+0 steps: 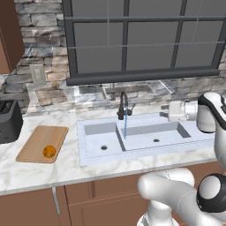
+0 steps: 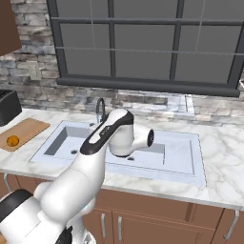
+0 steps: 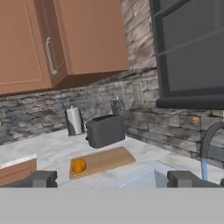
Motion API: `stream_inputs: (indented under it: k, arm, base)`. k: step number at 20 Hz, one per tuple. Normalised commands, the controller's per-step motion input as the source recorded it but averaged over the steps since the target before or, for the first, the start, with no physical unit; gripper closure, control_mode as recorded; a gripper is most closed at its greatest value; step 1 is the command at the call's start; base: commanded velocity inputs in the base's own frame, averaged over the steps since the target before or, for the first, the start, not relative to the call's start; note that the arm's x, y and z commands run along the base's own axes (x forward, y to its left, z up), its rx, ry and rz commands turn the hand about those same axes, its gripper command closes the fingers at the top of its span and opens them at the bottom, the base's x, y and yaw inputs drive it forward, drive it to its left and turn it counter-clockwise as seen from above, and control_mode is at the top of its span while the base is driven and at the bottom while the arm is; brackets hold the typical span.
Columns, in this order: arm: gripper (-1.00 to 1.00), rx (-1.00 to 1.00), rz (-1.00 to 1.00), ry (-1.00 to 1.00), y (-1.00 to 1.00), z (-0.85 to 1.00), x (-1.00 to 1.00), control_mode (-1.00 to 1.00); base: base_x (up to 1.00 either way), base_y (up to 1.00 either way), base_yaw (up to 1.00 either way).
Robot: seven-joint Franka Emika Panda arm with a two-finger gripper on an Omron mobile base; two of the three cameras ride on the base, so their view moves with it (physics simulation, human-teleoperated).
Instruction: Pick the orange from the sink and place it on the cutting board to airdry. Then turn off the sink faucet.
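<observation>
The orange [image 1: 49,151] is sitting on the cutting board [image 1: 37,140] already; the gripper [image 3: 113,178] (fingers spread, carrying nothing) is facing left, with the running sink faucet [image 3: 210,139] lying to its right

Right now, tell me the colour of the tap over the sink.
Black: the tap is a slim arched spout, clearest in the left base view, with blue water running from it.

The orange [image 1: 49,151] sits on the cutting board [image 1: 39,137]; the sink faucet [image 1: 123,104] streams water into the sink [image 1: 90,152].
</observation>
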Motion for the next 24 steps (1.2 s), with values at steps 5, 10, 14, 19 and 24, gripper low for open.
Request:
stream_inputs:
  k: [5, 10, 14, 19, 24]
  arm:
    - [-1.00, 0.00, -0.06, 0.00, 0.07, -0.07, 0.14, -1.00]
    - [-1.00, 0.00, -0.05, 0.00, 0.03, -0.12, 0.15, -1.00]
    - [-1.00, 0.00, -0.04, 0.00, 0.02, -0.14, 0.19, -1.00]
    - [-1.00, 0.00, -0.02, 0.01, 0.01, -0.13, 0.34, -1.00]
    - [-1.00, 0.00, 0.00, 0.00, 0.00, -0.10, 0.43, -1.00]
  base:
    - [0.00, 0.00, 0.00]
    - [0.00, 0.00, 0.00]
    - [0.00, 0.00, 0.00]
    - [0.00, 0.00, 0.00]
    - [0.00, 0.00, 0.00]
